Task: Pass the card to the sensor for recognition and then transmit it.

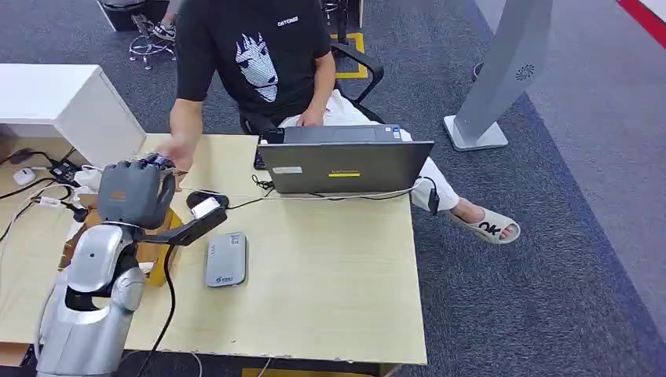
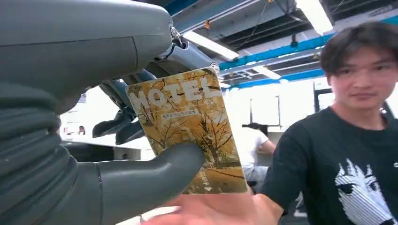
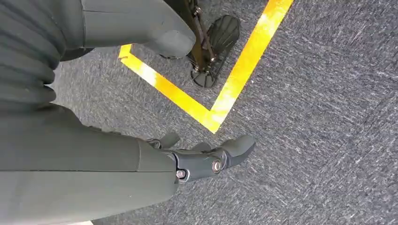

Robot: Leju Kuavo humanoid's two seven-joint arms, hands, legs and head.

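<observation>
Left wrist view showed the left hand [image 2: 94,140] pinching the card [image 2: 187,126] between thumb and fingers [image 2: 117,126]; thin, stiff, slick, probably best gripped by its edges.

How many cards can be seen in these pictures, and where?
1. The card, printed HOTEL, is pinched in the left hand, raised above the desk's far left part, over a person's open palm. Others may be hidden.

thumb [image 2: 155,171] hides part of the card [image 2: 187,122].
</observation>
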